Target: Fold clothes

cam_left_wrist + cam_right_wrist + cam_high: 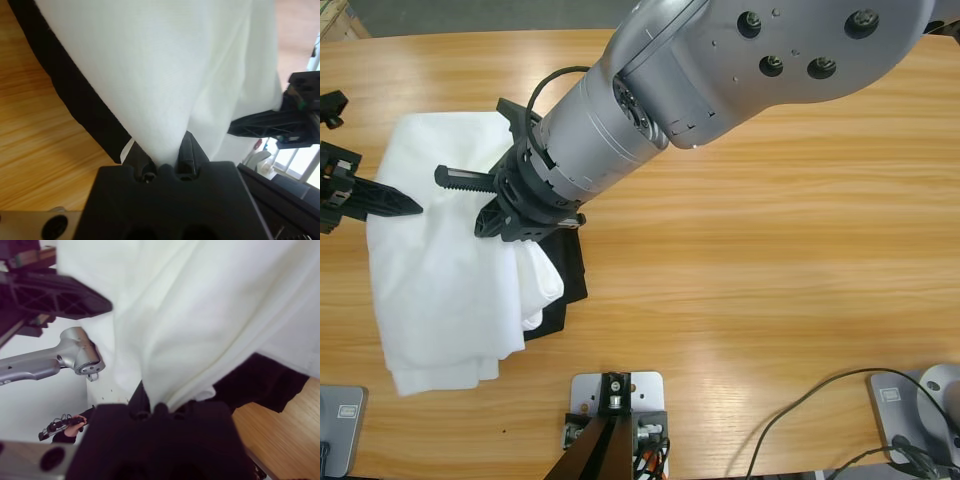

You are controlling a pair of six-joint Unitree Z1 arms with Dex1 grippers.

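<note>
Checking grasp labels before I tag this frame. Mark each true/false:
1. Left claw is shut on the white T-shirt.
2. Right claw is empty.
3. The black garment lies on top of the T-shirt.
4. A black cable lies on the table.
1. True. In the left wrist view the left claw pinches a fold of the white T-shirt.
2. False. In the right wrist view white fabric runs into the right claw, which is shut on it.
3. False. The black garment lies under the T-shirt and shows only past its edge.
4. True. A black cable curves over the table near the lower right corner of the high view.
</note>
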